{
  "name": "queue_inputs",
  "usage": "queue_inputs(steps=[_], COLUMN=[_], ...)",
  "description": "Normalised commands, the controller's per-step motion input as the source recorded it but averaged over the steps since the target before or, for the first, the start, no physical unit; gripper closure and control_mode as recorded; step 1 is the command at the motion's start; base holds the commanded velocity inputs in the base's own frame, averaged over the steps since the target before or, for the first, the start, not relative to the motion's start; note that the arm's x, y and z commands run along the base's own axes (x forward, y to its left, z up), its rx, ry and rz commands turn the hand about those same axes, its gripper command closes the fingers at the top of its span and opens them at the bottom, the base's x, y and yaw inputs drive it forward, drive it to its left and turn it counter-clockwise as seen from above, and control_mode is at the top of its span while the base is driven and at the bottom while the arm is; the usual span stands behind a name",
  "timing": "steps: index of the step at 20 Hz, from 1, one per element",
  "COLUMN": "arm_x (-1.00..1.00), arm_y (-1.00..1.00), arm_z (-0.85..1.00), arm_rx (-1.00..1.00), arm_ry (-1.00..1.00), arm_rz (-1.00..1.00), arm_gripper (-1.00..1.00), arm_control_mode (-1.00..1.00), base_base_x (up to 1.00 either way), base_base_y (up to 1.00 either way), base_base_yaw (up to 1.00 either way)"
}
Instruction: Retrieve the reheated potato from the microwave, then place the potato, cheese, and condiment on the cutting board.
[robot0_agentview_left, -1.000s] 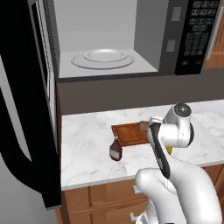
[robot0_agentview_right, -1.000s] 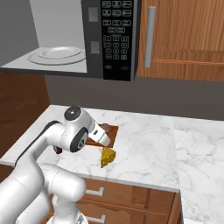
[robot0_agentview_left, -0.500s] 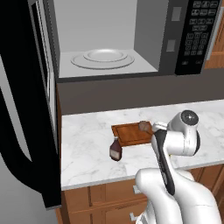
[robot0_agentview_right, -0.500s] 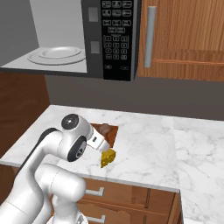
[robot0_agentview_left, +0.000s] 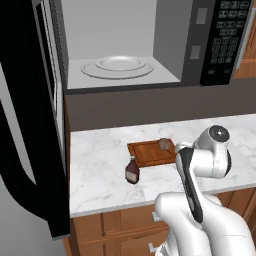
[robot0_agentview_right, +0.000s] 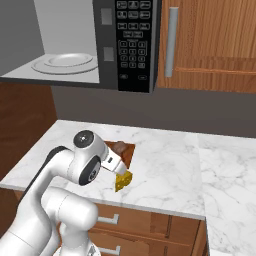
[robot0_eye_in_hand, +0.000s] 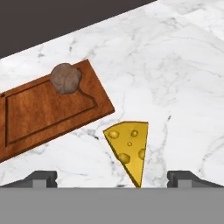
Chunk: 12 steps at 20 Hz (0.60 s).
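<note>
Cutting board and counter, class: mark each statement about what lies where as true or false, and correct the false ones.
1. The potato lies on the cutting board. True.
2. The cheese lies on the board. False: it lies on the marble counter beside the board.
3. The condiment stands on the counter, off the board. True.
4. The microwave door is shut. False: it stands open, turntable bare.
5. The pincer grips the cheese. False: it is open, the cheese between its tips.

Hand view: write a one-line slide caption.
Open gripper poised over the cheese on the marble counter; potato already on the cutting board.
</note>
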Motion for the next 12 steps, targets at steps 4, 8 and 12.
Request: queue_inputs(steps=[4, 8, 12], arm_x=[-0.13, -0.07, -0.13], arm_y=[0.0, -0.02, -0.05], arm_z=[0.0, 0.0, 0.01], arm_rx=[0.0, 0.0, 0.0], arm_ry=[0.09, 0.1, 0.12], arm_rz=[0.01, 0.0, 0.0], arm_gripper=[-1.0, -1.0, -1.0], arm_control_mode=[-1.0, -1.0, -1.0], base_base_x=[0.0, 0.0, 0.0], base_base_y=[0.0, 0.0, 0.0], base_base_yaw=[0.0, 0.0, 0.0])
